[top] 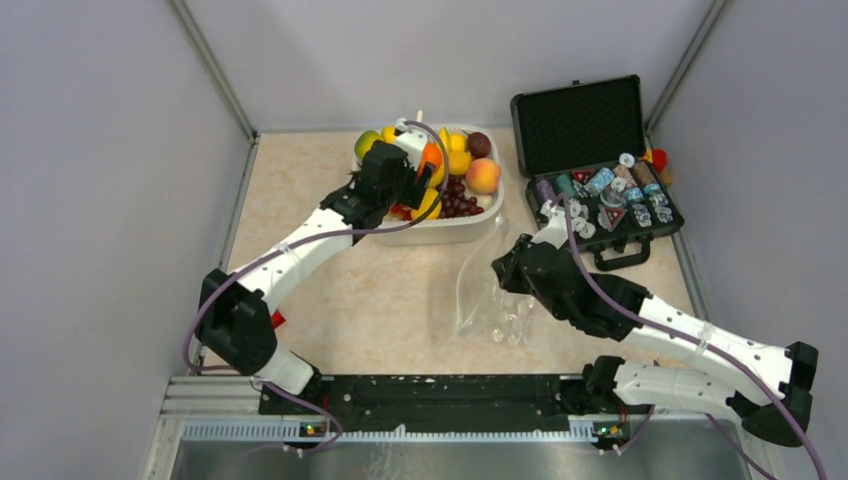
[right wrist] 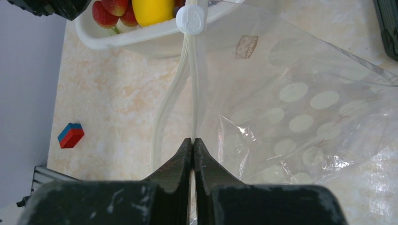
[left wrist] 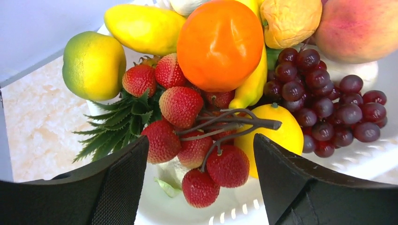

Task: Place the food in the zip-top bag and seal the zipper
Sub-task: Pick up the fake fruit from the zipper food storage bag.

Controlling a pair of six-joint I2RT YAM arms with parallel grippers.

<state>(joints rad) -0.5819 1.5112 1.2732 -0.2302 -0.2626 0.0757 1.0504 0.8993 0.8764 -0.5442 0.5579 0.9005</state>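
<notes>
You have no legible text in any view. Small brownish logo [right wrist: 247, 46] printed on zip-top bag [right wrist: 300, 98] near zipper [right wrist: 193, 79]: too blurred to read. White slider [right wrist: 191, 18]: faint embossing, illegible. Chips [top: 612, 188] in case [top: 578, 125]: markings too small.

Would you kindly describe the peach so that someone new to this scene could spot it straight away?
Find the white tub at the table's far middle, just left of the open black case. The peach lies at the tub's right end, beside the dark grapes. It is the only fruit with a pink-orange blush, larger than the dark round fruit behind it.
</notes>
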